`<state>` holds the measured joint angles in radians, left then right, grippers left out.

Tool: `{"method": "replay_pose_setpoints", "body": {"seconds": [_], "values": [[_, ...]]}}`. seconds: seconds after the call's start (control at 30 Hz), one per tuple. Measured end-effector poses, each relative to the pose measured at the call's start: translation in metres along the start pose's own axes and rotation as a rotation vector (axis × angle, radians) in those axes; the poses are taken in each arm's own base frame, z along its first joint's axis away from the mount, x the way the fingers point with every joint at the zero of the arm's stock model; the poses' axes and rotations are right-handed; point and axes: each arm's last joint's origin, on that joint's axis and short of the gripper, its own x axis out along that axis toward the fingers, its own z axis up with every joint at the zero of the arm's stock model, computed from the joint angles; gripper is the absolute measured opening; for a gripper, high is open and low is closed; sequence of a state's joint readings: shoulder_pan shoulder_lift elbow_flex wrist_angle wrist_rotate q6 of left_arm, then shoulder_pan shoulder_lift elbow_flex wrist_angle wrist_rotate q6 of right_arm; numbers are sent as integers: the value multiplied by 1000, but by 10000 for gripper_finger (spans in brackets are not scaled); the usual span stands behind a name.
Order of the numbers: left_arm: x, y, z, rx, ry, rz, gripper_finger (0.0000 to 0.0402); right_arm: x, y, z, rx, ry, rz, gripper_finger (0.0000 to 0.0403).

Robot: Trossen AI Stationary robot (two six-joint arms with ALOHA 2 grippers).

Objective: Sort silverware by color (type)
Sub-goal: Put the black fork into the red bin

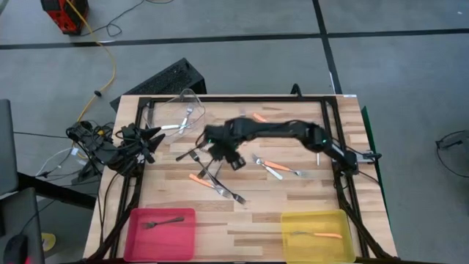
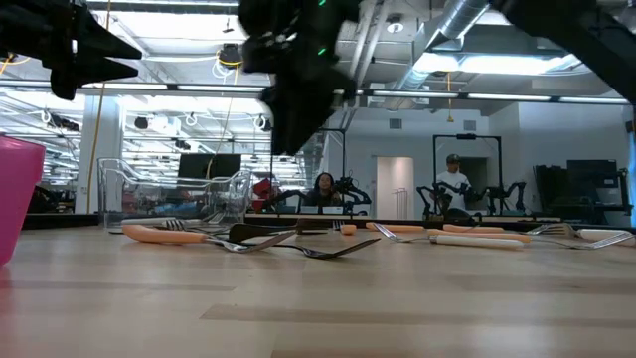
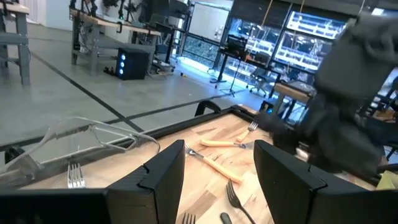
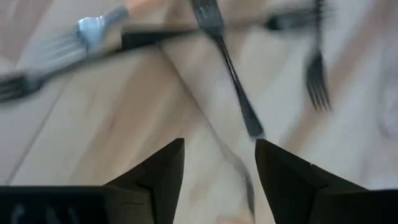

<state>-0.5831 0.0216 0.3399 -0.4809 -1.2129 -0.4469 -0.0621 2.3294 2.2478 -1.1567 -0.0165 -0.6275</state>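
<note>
Loose forks lie in a heap (image 1: 212,172) at the table's middle left: dark ones, silver ones and orange-handled ones. More orange-handled forks (image 1: 275,167) lie to the right. My right gripper (image 1: 221,152) hangs open above the heap, pointing steeply down, clear of the table in the low view (image 2: 298,99). In its wrist view a dark fork (image 4: 230,68) lies flat on the wood beyond the fingertips (image 4: 219,149). My left gripper (image 3: 217,155) waits open and level at the table's left edge (image 1: 143,138).
A clear bin (image 1: 187,110) at the far left holds a silver fork (image 3: 74,174). The pink bin (image 1: 161,231) at the near left holds a dark fork. An orange-handled fork lies in the yellow bin (image 1: 315,235) at the near right. Black frame rails (image 1: 234,98) border the table.
</note>
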Motion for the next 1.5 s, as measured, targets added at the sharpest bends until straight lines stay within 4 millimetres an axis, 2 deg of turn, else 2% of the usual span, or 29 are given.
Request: {"method": "replay_pose_setpoints", "body": {"seconds": [0.27, 0.53, 0.63, 0.73, 1.1, 1.5], "values": [[0, 0, 0, 1, 2, 1, 178, 65, 9, 2, -95, 102, 40, 219], [0, 0, 0, 0, 2, 1, 178, 96, 0, -8, -77, 132, 50, 219], [0, 0, 0, 0, 3, 0, 178, 97, -3, -12, -61, 141, 58, 210], [0, 0, -1, 1, 3, 0, 178, 99, -5, -14, -51, 135, 65, 184], [0, 0, -1, 0, 3, 0, 178, 101, -9, -14, 56, 109, 54, 23], [0, 0, -1, 1, 3, 0, 178, 101, -7, -9, 153, 93, 25, 21]]}}
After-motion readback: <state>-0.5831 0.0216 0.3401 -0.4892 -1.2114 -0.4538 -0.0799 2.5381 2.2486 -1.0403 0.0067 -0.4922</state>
